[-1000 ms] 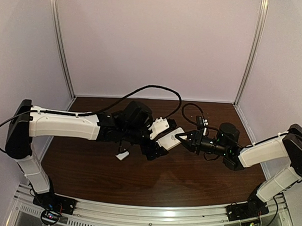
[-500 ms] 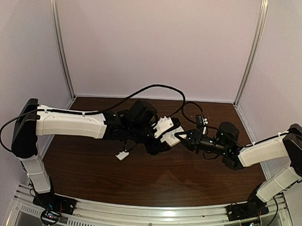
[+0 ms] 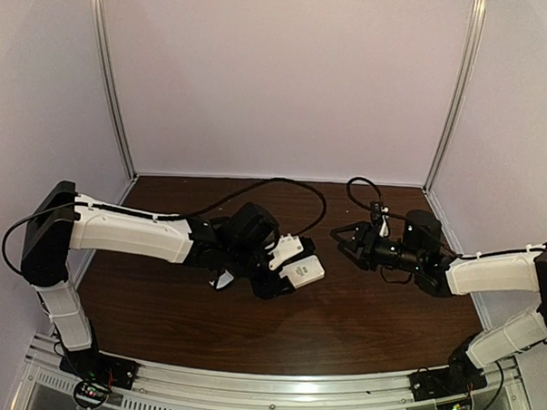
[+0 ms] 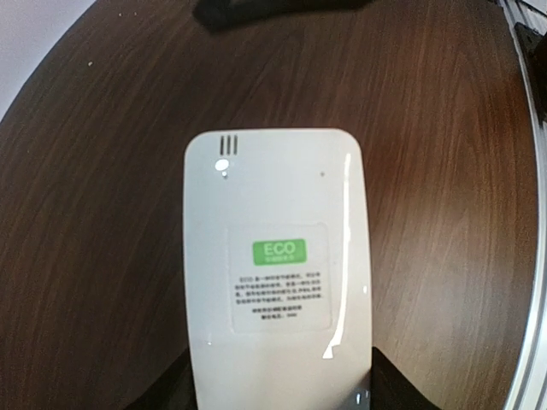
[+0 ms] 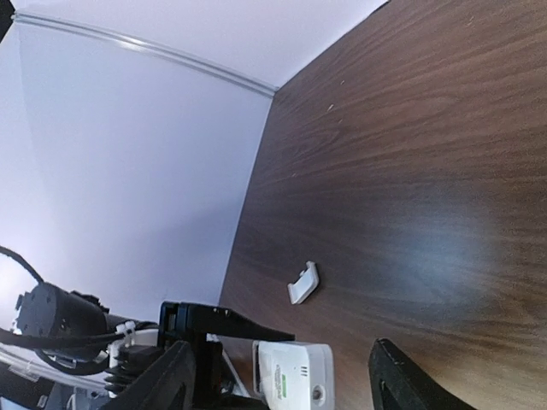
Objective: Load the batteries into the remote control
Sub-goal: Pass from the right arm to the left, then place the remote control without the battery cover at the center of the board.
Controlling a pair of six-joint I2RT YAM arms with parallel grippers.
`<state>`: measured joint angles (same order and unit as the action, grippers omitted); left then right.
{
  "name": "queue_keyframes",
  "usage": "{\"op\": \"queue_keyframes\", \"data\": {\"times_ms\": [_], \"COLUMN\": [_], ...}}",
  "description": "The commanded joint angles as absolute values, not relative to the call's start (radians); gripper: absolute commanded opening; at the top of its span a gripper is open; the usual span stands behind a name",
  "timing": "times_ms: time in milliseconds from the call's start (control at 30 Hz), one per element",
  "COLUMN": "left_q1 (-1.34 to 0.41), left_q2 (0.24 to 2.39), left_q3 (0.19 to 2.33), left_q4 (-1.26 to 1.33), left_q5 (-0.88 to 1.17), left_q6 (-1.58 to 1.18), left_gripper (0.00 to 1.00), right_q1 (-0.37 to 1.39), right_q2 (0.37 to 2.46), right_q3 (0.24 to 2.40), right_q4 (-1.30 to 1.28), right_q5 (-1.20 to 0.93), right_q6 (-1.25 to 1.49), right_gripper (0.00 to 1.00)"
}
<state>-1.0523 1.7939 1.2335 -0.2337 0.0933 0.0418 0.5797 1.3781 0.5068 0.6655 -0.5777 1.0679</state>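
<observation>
The remote control (image 3: 303, 272) (image 4: 278, 273) is held back-side up over the table, and a green ECO label shows on its white shell. My left gripper (image 3: 286, 269) (image 4: 279, 395) is shut on its near end, one dark finger at each long edge. My right gripper (image 3: 341, 242) (image 5: 286, 386) hangs open to the right of the remote, apart from it, with nothing between its fingers. In the right wrist view the remote (image 5: 295, 381) shows low down in the left gripper's jaws. The batteries are out of view.
A small white cover piece (image 3: 221, 281) (image 5: 303, 282) lies on the dark wooden table (image 3: 369, 309), below the left forearm. Black cables (image 3: 284, 165) loop over the back of the table. Pale walls with metal posts (image 3: 111, 80) enclose the back and sides.
My right gripper has let go of the remote, opened and drawn back to the right. My left gripper has shut on the remote and carried it slightly nearer and lower.
</observation>
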Motion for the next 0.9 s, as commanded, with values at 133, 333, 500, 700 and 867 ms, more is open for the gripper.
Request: {"op": "queue_keyframes", "data": {"times_ms": [133, 333, 500, 700, 867], "left_q1": [-1.02, -1.011, -0.999, -1.0, -0.999], "left_q2": [1.865, 1.938, 1.999, 2.023, 1.982], "left_q3": [1.149, 1.162, 1.193, 1.213, 1.224], "left_q4": [-0.142, -0.115, -0.135, -0.158, -0.21], "left_q5": [0.127, 0.106, 0.095, 0.084, 0.099], "left_q6": [-0.03, -0.049, -0.057, -0.055, -0.042], "left_gripper": [0.43, 0.42, 0.43, 0.61, 0.86], "right_q1": [0.485, 0.48, 0.48, 0.479, 0.476], "right_q2": [1.219, 1.195, 1.181, 1.169, 1.158], "right_q3": [0.556, 0.527, 0.511, 0.517, 0.53], "right_q4": [0.302, 0.311, 0.337, 0.327, 0.313], "right_q5": [-0.463, -0.484, -0.501, -0.511, -0.51], "right_q6": [0.821, 0.8, 0.796, 0.783, 0.771], "right_gripper": [0.73, 0.73, 0.72, 0.72, 0.73]}}
